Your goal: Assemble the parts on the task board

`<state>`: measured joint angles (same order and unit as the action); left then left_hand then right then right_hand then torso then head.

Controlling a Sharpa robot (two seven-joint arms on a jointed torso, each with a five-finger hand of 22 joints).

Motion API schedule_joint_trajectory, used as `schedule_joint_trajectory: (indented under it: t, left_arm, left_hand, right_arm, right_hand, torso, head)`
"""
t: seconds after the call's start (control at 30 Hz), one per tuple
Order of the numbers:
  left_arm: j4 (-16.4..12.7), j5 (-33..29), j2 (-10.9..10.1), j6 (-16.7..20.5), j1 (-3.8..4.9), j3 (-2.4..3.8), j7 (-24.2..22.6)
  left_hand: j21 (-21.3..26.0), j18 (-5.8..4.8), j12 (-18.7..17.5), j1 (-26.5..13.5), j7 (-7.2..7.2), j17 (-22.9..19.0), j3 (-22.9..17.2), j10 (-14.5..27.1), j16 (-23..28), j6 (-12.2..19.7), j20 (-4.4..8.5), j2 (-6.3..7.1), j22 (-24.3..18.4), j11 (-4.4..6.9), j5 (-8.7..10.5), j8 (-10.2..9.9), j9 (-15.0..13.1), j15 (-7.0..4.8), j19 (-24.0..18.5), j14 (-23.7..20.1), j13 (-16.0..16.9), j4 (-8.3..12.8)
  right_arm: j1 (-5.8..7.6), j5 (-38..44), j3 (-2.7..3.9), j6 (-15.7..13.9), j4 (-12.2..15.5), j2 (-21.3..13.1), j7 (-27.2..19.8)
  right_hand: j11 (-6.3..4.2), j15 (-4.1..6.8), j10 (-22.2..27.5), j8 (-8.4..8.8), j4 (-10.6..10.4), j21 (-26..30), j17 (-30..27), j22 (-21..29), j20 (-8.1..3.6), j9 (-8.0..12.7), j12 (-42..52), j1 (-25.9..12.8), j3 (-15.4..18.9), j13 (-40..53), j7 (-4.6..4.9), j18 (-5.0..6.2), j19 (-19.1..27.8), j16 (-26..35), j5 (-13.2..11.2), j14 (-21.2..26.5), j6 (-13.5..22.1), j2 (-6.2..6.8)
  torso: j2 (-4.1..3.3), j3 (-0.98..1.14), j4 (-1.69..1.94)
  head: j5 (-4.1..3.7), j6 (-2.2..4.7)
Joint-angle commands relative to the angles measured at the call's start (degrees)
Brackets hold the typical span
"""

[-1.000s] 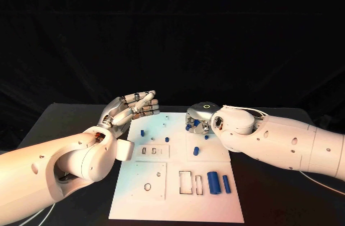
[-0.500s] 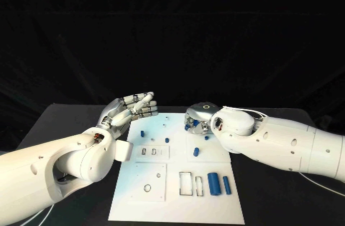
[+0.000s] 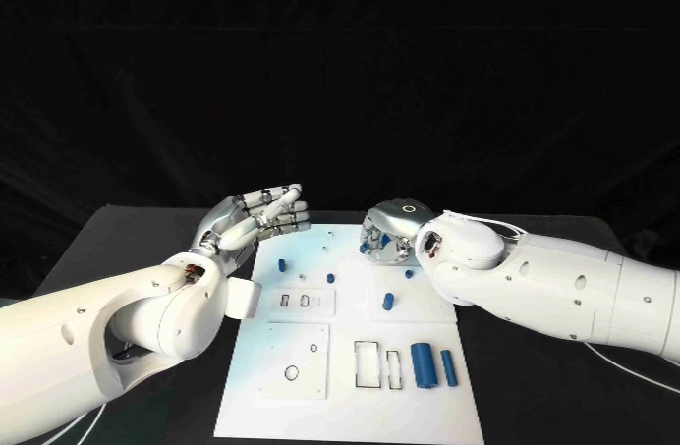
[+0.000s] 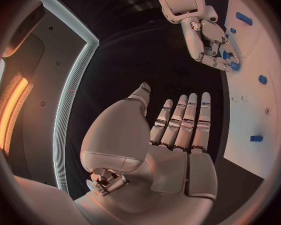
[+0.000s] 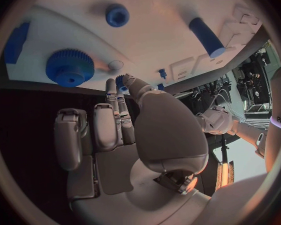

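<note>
The white task board [image 3: 355,406] lies in the middle of the table. My right hand [image 3: 390,231] hangs over its far edge, thumb and a finger pinching a small blue part [image 5: 120,80]. Just beside that hand, a blue gear [image 5: 70,67] sits on the board. My left hand [image 3: 262,214] is raised at the board's far left corner, fingers partly curled and close together, holding nothing. Small blue pegs [image 3: 281,263] [image 3: 330,276] [image 3: 387,301] stand on the board's middle. A thick blue cylinder [image 3: 423,363] and a thinner one [image 3: 448,366] lie near the right edge.
Rectangular recesses [image 3: 366,362] and a round hole [image 3: 291,372] open in the board's near half. Black table [image 3: 156,239] borders the board on both sides. Both white forearms reach in over the table's sides.
The right hand has edged slightly left over the board's far edge, still pinching the small part. The left hand stays raised and partly open. The whole picture has shifted a little.
</note>
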<state>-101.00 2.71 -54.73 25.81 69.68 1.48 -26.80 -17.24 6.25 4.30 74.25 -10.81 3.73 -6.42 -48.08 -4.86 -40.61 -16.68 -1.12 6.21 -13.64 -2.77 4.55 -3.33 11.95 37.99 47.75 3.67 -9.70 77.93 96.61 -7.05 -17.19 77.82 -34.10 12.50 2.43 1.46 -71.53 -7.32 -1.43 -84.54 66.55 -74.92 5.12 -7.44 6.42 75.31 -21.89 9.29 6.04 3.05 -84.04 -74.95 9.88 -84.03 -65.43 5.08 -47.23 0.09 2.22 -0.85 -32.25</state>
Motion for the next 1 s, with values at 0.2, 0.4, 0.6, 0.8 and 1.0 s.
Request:
schedule_joint_trajectory:
  t: [0.2,0.4,0.6,0.8,1.0]
  left_arm:
    - [0.42,-0.53,-0.23,-0.69,0.08,0.05,-0.30]
    - [0.81,-0.90,-0.34,-0.96,0.08,0.05,-0.48]
    - [0.84,-1.07,-0.38,-1.03,0.08,0.05,-0.51]
    - [0.84,-1.11,-0.39,-0.89,0.09,0.05,-0.43]
    - [0.77,-1.11,-0.41,-0.79,0.11,0.05,-0.40]
  left_hand:
    - [0.25,0.06,-0.40,0.37,-5.67,0.01,-0.07,0.31,0.42,0.34,0.00,-0.18,-0.07,-0.21,-0.16,-0.36,0.04,-0.02,-0.46,-0.36,-0.04,0.46]
    - [0.25,0.04,-0.43,0.51,-5.67,0.02,-0.13,0.32,0.47,0.25,0.00,-0.25,-0.09,-0.21,-0.16,-0.39,0.03,-0.02,-0.47,-0.34,-0.03,0.59]
    - [0.25,0.04,-0.43,0.51,-5.67,0.02,-0.13,0.32,0.47,0.25,0.00,-0.25,-0.09,-0.21,-0.16,-0.39,0.03,-0.02,-0.47,-0.34,-0.03,0.59]
    - [0.25,0.04,-0.44,0.60,-5.66,0.03,-0.15,0.31,0.50,0.22,0.00,-0.30,-0.10,-0.21,-0.16,-0.41,0.02,-0.02,-0.47,-0.31,-0.03,0.68]
    - [0.25,0.03,-0.44,0.61,-5.66,0.03,-0.15,0.31,0.51,0.19,0.00,-0.31,-0.10,-0.21,-0.16,-0.42,0.02,-0.02,-0.47,-0.32,-0.02,0.69]
  right_arm:
    - [-0.01,-1.67,0.05,-6.15,-2.44,2.22,0.53]
    - [-0.02,-2.21,0.08,-7.59,-5.22,4.63,0.35]
    - [-0.22,-3.29,0.10,-9.09,-7.76,6.89,-0.38]
    - [-0.43,-4.16,0.11,-10.30,-9.24,8.18,-0.97]
    - [-0.63,-4.39,0.11,-10.29,-10.38,9.00,-1.03]
  right_hand:
    - [-0.11,0.37,-0.75,-0.40,-0.33,-0.44,0.03,-6.68,-0.50,-1.66,0.41,0.22,0.15,0.20,-0.68,-1.17,-0.82,-0.33,-0.13,-2.13,-1.08,-0.64]
    - [-0.08,0.40,-0.69,-0.38,-0.48,-0.40,0.00,-6.63,-0.57,-1.82,0.30,0.06,0.25,0.23,-0.61,-1.16,-0.77,-0.33,0.05,-2.13,-0.96,-0.63]
    - [-0.03,0.39,-0.64,-0.34,-0.61,-0.35,0.01,-6.56,-0.60,-1.96,0.20,-0.06,0.31,0.27,-0.52,-1.14,-0.70,-0.36,0.33,-2.13,-0.82,-0.63]
    - [-0.03,0.39,-0.65,-0.34,-0.63,-0.45,0.13,-6.74,-0.61,-1.98,0.20,-0.09,0.33,0.28,-0.51,-1.18,-0.81,-0.44,0.34,-2.15,-0.81,-0.63]
    - [-0.02,0.38,-0.63,-0.33,-0.64,-0.42,0.12,-6.68,-0.61,-2.00,0.19,-0.12,0.35,0.29,-0.49,-1.17,-0.77,-0.43,0.37,-2.15,-0.78,-0.60]
  torso:
    - [-0.17,-0.05,0.07]
    - [-0.26,-0.04,0.14]
    - [-0.53,-0.05,0.21]
    - [-0.87,-0.13,0.39]
    - [-1.10,-0.12,0.52]
  head:
    - [0.12,0.49]
    - [0.21,0.90]
    - [0.32,0.88]
    - [0.05,1.03]
    - [0.33,1.03]
